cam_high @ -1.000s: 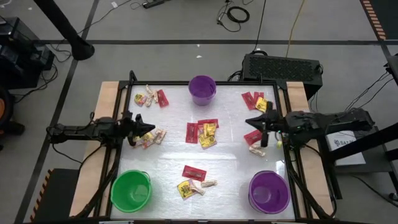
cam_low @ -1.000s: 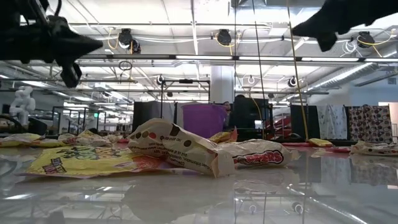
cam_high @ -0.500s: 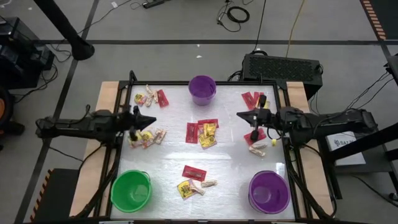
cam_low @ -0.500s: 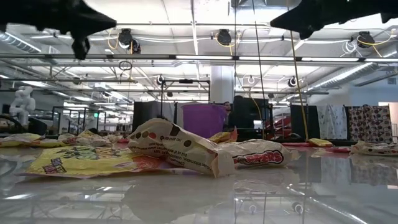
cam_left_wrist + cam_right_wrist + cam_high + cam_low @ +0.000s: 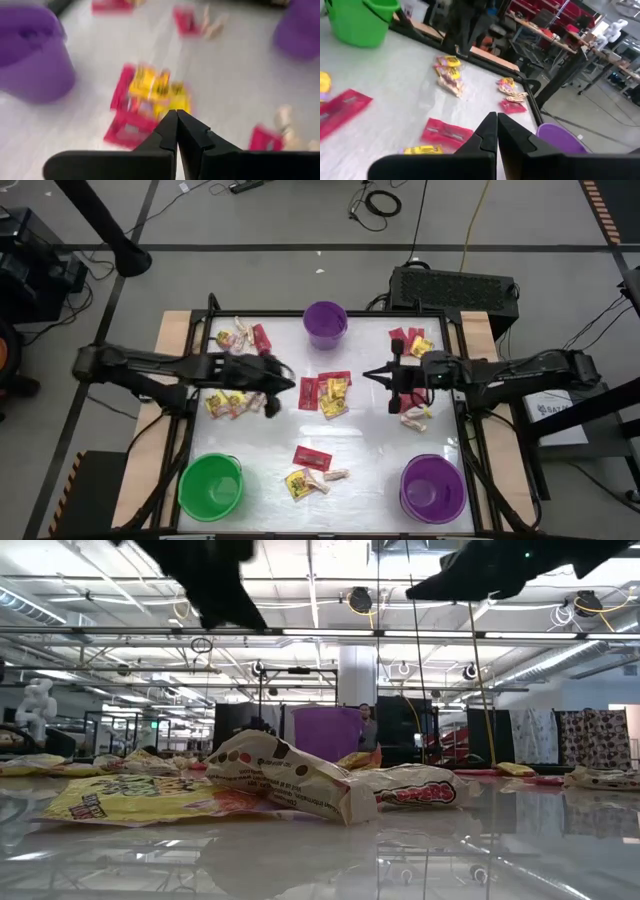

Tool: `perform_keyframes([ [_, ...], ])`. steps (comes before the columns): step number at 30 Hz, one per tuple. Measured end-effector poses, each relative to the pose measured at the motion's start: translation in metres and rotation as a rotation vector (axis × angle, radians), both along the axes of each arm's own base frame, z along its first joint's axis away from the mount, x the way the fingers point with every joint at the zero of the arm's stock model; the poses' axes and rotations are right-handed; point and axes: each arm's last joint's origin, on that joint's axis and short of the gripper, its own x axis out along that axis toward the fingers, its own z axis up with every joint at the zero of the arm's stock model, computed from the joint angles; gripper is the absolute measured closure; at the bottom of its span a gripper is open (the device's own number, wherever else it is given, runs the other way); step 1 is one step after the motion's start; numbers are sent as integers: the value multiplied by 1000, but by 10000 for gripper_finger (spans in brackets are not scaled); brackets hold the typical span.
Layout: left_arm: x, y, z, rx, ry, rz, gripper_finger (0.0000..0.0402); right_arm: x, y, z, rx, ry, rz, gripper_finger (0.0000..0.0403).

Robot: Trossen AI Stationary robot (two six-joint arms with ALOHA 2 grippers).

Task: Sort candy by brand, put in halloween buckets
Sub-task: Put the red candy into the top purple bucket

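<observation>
Left gripper (image 5: 285, 377): fingers pressed together, nothing between them (left wrist view confirms). It hangs over the table just left of the centre pile (image 5: 326, 393), tips pointing at it.

Right gripper (image 5: 372, 375): fingers also pressed together, empty. It hangs just right of the same pile, facing the left one across it.

Key relation: the pile lies between the two grippers, the left slightly nearer by the high view. The red packets (image 5: 131, 130) lie flat with long axes roughly across the table front to back; yellow packets (image 5: 156, 90) overlap them on top. Judgement: either gripper must spread before it can take a piece, and the overlap risks lifting two brands at once.

Materials: glossy thin film wrappers, flat rectangles; tan pieces (image 5: 412, 418) are twisted at the ends, lumpier. Table (image 5: 370, 450) is pale and reflective. Buckets are smooth round plastic: green bucket (image 5: 211, 486) front left, purple bucket (image 5: 432, 489) front right, second purple bucket (image 5: 325, 323) at back centre. All candy is on the table.
</observation>
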Motion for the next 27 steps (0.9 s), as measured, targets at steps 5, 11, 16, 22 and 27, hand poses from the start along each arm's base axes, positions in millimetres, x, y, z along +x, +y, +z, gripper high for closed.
perform_keyframes([
  [5,42,-1,-22,28,182,-24,379,-2,2,-13,20,155,18,395],
  [11,79,-1,-44,96,296,-108,293,-12,11,-9,41,164,89,359],
  [16,94,0,-68,58,417,-131,207,-13,16,-6,55,146,104,311],
  [22,100,-1,-93,78,490,-167,169,-15,15,-11,33,202,108,265],
  [27,105,0,-114,149,553,-223,169,-15,14,-10,-60,204,133,248],
])
